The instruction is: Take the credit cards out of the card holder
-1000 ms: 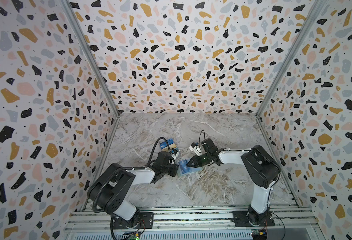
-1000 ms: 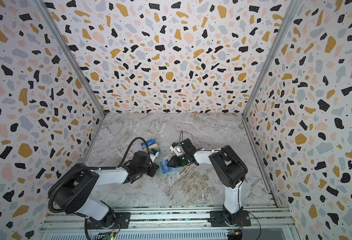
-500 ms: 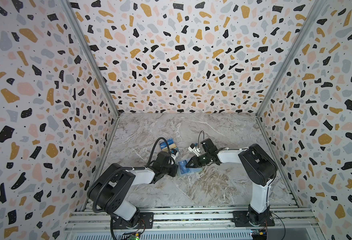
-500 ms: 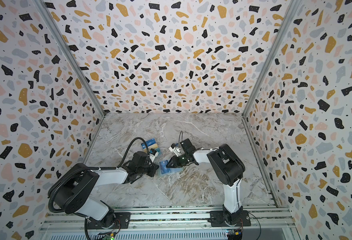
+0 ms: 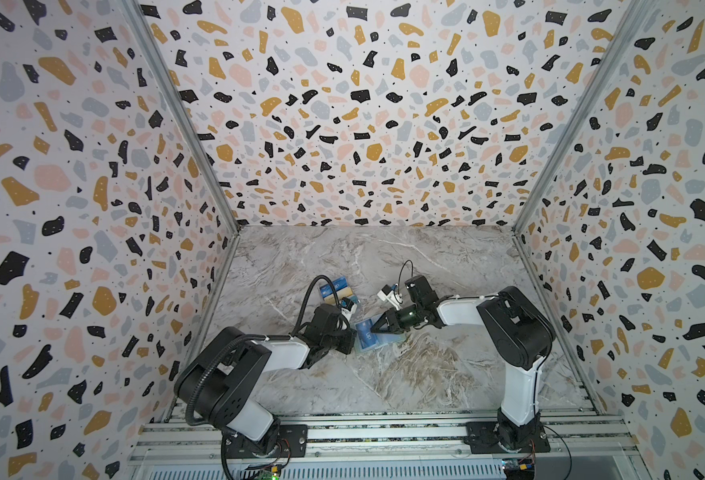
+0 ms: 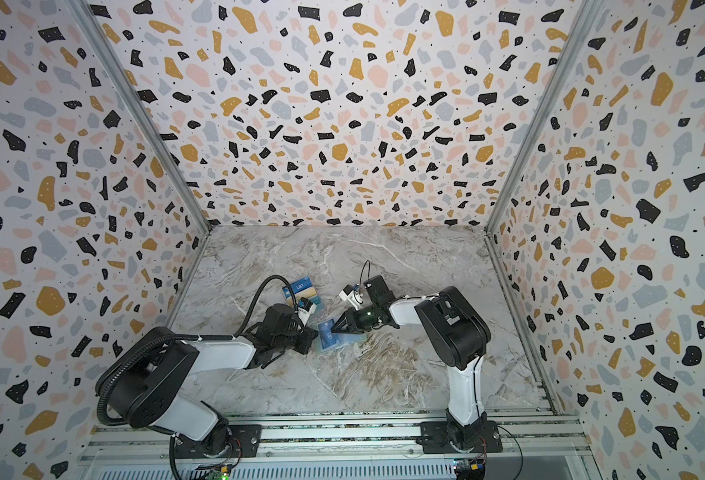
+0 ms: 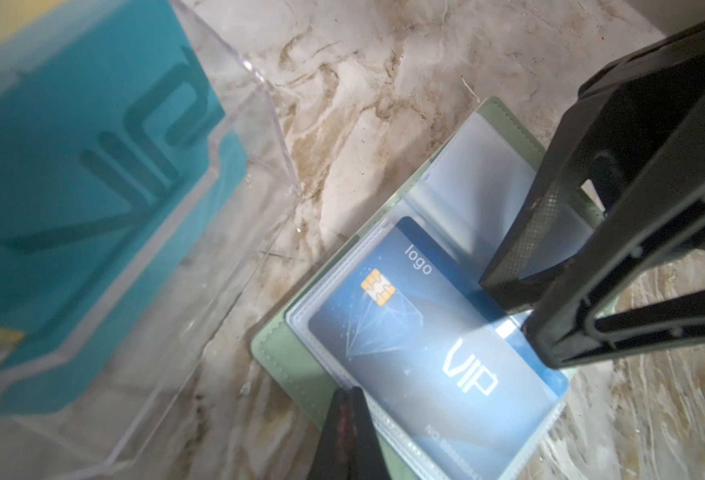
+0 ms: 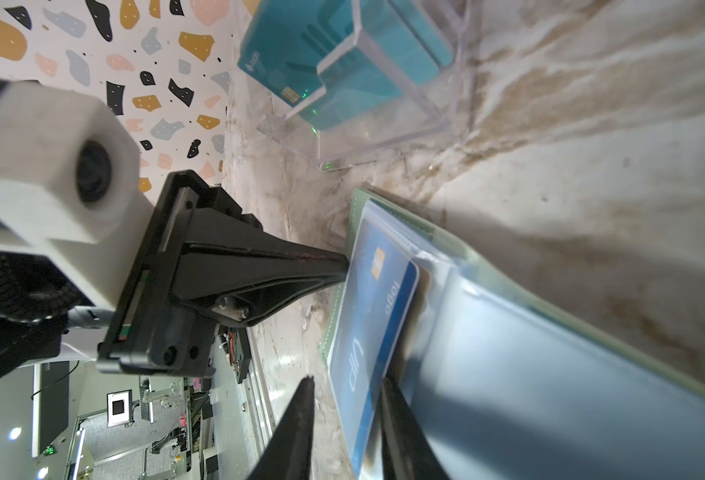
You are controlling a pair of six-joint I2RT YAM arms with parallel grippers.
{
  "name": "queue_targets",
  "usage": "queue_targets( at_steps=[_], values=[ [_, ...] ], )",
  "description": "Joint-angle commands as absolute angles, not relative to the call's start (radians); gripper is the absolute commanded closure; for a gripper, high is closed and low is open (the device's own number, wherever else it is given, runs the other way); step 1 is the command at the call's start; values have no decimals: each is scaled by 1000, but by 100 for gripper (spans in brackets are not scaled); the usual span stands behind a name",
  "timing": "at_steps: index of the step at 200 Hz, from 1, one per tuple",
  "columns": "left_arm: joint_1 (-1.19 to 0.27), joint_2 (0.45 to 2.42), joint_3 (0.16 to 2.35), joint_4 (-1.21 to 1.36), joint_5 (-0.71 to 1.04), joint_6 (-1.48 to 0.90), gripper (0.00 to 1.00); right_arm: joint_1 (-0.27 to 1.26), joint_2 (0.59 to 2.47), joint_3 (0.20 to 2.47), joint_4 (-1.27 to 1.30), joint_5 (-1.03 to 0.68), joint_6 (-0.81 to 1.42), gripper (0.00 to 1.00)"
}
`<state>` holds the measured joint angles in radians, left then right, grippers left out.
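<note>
Centre of floor in both top views: card holder point(image 5: 384, 344) open, blue card point(image 7: 425, 345) partly out of clear sleeve. Left gripper point(image 7: 348, 419) closed, tip pinning holder edge. Right gripper point(image 7: 517, 320) part open, tips astride card; I can't tell contact. Card light, stiff, slick: I'd pinch exposed edge.

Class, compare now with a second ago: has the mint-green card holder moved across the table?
No. In both top views the card holder keeps the same gap to the clear stand.
</note>
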<state>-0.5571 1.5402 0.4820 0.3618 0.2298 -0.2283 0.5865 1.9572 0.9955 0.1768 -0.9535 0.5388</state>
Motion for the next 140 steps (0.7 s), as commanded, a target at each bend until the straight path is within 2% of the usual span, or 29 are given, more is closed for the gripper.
queue_targets(
  at_steps=[1,140],
  values=[
    [-555,1550,457,340,235,-239,100,592,1969,989,221,-1008,561,72],
    [-555,1567,433,382,238,-265,100,611,2026,1034,198,-1041,560,72]
  ],
)
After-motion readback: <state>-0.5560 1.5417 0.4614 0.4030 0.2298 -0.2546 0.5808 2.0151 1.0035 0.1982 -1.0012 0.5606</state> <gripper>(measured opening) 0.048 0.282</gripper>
